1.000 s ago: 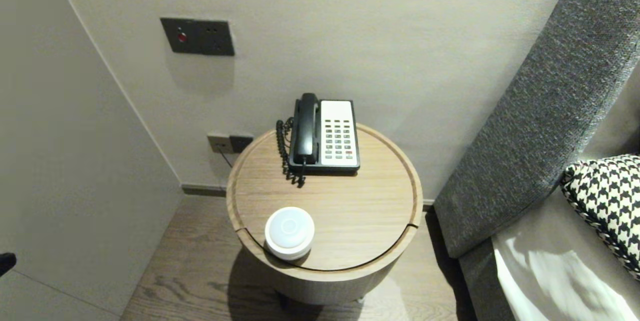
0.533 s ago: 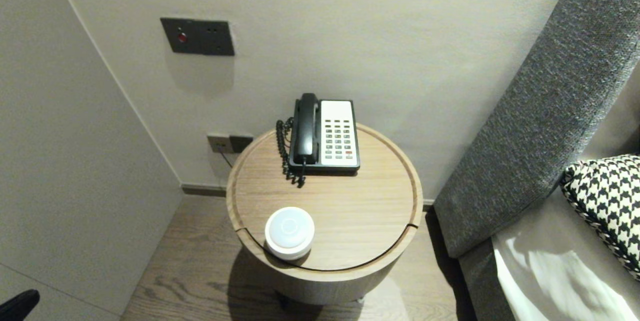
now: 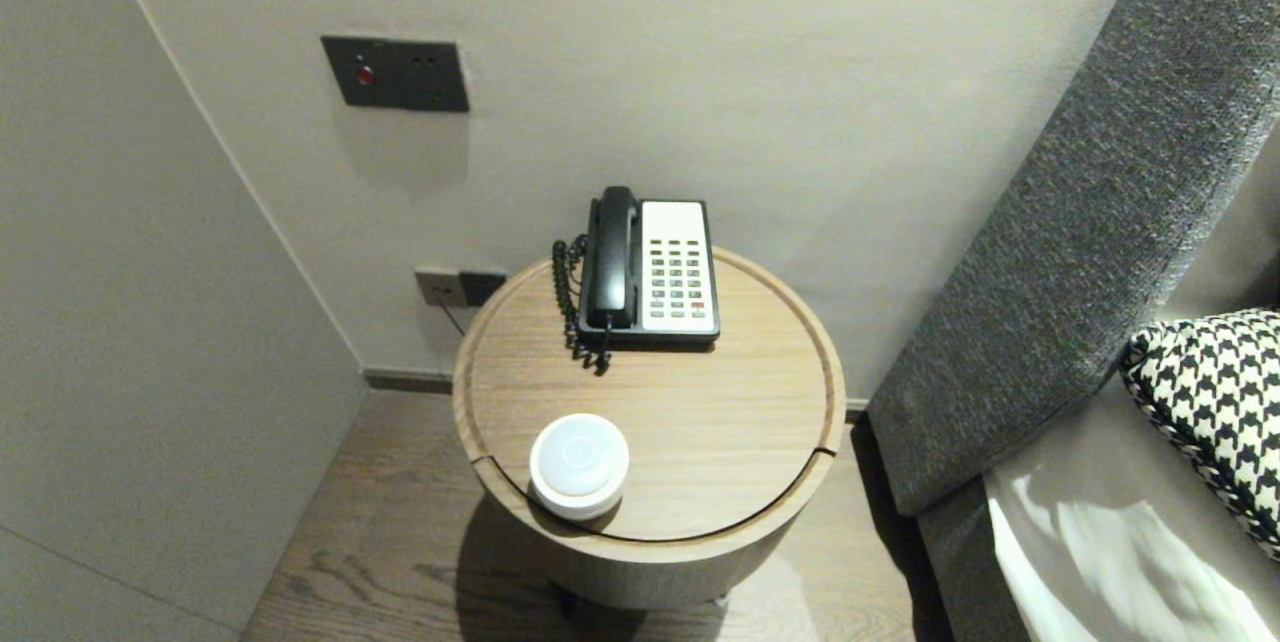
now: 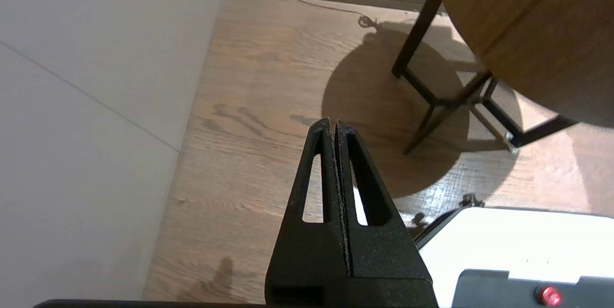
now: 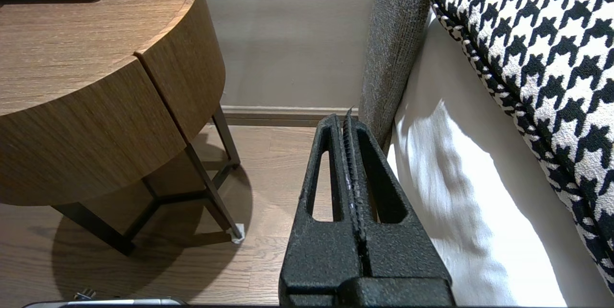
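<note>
A round wooden side table (image 3: 740,462) stands against the wall. On its far side sits a desk phone (image 3: 650,267) with a black handset and a coiled cord. Near the front left rim stands a white round device (image 3: 579,464). Neither arm shows in the head view. My left gripper (image 4: 333,124) is shut and empty, low over the wooden floor (image 4: 249,106) to the left of the table (image 4: 532,25). My right gripper (image 5: 346,121) is also shut and empty, hanging between the table (image 5: 96,106) and the bed (image 5: 479,193).
A grey wall (image 3: 130,342) closes the left side. A grey upholstered headboard (image 3: 1080,212) and a houndstooth pillow (image 3: 1215,402) stand at the right. A switch panel (image 3: 395,73) and a socket (image 3: 460,286) are on the back wall. The table's dark metal legs (image 4: 431,101) reach the floor.
The dark tip of my left arm, seen at the head view's left edge, sank toward the lower left corner and has left that view. Nothing on the table moved.
</note>
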{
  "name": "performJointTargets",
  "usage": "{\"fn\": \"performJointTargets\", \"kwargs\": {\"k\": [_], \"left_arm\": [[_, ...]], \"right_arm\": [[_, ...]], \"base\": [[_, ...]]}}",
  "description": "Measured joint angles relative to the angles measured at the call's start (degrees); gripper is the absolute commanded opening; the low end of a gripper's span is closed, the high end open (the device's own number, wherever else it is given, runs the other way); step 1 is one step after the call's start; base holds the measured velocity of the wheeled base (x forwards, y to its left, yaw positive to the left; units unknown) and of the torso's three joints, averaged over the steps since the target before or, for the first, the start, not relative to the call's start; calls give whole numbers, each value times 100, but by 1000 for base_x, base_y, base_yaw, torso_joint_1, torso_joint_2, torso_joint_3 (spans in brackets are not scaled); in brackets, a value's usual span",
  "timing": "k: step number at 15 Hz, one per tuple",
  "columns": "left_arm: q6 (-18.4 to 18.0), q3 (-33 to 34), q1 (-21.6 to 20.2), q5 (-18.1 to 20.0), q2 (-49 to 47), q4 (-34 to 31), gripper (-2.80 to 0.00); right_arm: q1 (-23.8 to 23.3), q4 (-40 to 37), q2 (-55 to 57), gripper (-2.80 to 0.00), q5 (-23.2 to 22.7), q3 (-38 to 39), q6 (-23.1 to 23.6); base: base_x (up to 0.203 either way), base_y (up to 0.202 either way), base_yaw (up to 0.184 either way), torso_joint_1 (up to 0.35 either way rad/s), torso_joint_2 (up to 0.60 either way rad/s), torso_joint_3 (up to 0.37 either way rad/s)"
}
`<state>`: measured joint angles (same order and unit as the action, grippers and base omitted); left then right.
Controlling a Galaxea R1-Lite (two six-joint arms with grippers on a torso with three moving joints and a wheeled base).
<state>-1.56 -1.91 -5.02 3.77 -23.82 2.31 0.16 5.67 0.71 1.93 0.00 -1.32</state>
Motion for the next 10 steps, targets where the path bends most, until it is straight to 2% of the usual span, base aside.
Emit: {"fn": "performJointTargets", "kwargs": {"k": [3, 7, 10], "left_arm": [[235, 97, 372, -102, 181, -78, -280], [532, 105, 542, -229, 390, -126, -280], [521, 96, 576, -267, 642, -165, -280]], "right_arm": [[0, 0, -7, -280, 0, 0, 0], [0, 0, -7, -280, 0, 0, 0], [0, 0, -7, -280, 0, 0, 0]], "base": [[0, 0, 0, 0, 0, 0], [0, 0, 0, 0, 0, 0], [0, 0, 0, 0, 0, 0]]}}
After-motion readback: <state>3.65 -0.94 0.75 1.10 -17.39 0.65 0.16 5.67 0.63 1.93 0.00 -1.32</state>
